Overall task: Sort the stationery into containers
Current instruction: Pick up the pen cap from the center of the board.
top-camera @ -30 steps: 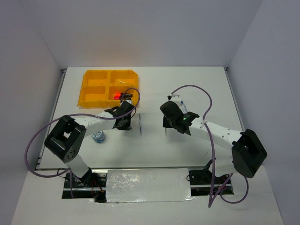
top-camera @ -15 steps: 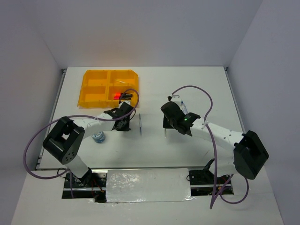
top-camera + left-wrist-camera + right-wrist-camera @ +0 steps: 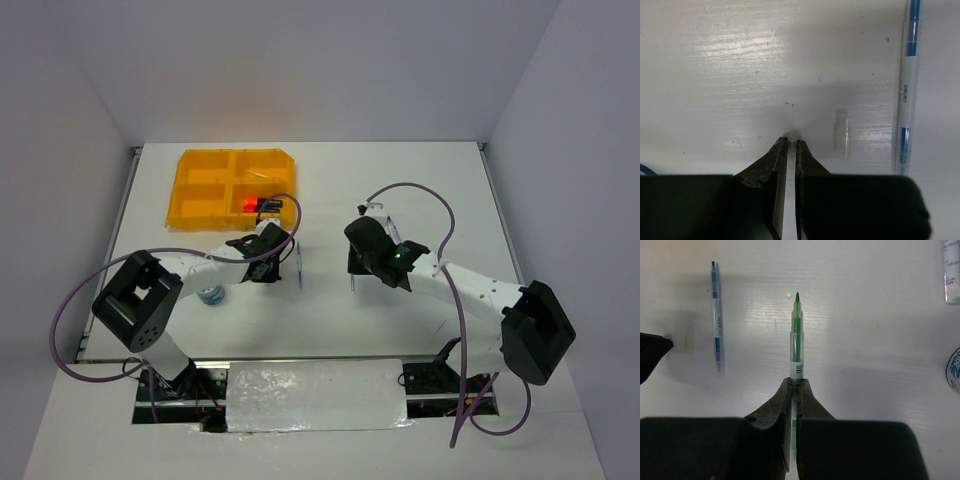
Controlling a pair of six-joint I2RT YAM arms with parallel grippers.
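Sorting is barely started: the orange tray at 10 o'clock holds a red-capped marker, the right gripper clenches a green pen mid-table, the left gripper has its jaws nearly together with the grip unclear, and the blue pen and clear cap at its 2 o'clock remain unsorted.

Top view looks down from above and behind the arm bases, taking in the whole worktop. Both wrist views sit close, facing the worktop; both share the blue pen.
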